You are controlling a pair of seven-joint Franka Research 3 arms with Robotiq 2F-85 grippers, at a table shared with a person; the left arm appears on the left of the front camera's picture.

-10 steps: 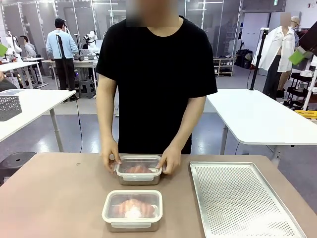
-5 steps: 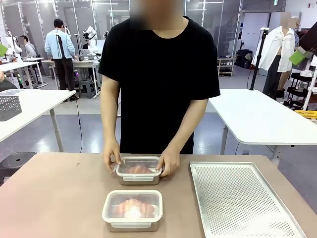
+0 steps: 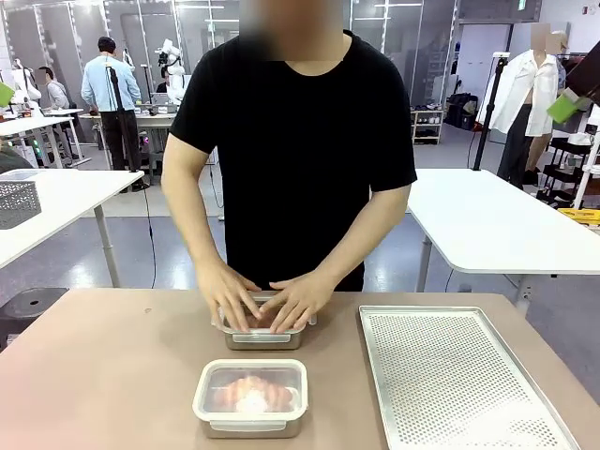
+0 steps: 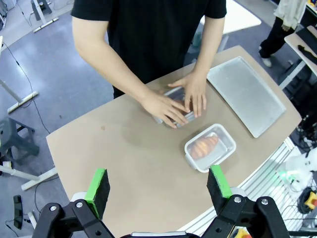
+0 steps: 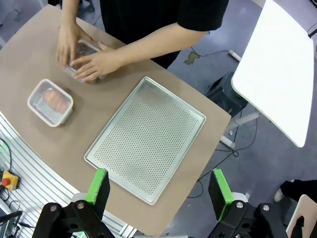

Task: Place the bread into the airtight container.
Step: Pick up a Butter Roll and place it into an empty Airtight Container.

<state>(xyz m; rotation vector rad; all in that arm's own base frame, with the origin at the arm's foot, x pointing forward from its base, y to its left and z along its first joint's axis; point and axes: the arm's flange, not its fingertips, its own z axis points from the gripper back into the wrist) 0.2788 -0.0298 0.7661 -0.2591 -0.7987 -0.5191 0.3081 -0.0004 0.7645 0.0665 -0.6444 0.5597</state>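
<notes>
A brown table (image 3: 103, 375) holds two lidded containers, each with bread inside. The near container (image 3: 250, 397) sits closed; just behind it, the far container (image 3: 262, 330) lies under the person's hands (image 3: 267, 298), both flat on its lid. Right of the near container lies a bare perforated tray (image 3: 459, 375). Pressing evenly on all edges should seal that lid well. The left gripper (image 4: 158, 181) and right gripper (image 5: 159, 187) hang high above, jaws wide, holding nothing. No readable writing.

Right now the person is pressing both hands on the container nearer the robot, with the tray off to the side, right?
Not quite: the hands press on the farther container. The nearer container sits untouched, as the front view shows. The tray does lie beside them.
</notes>
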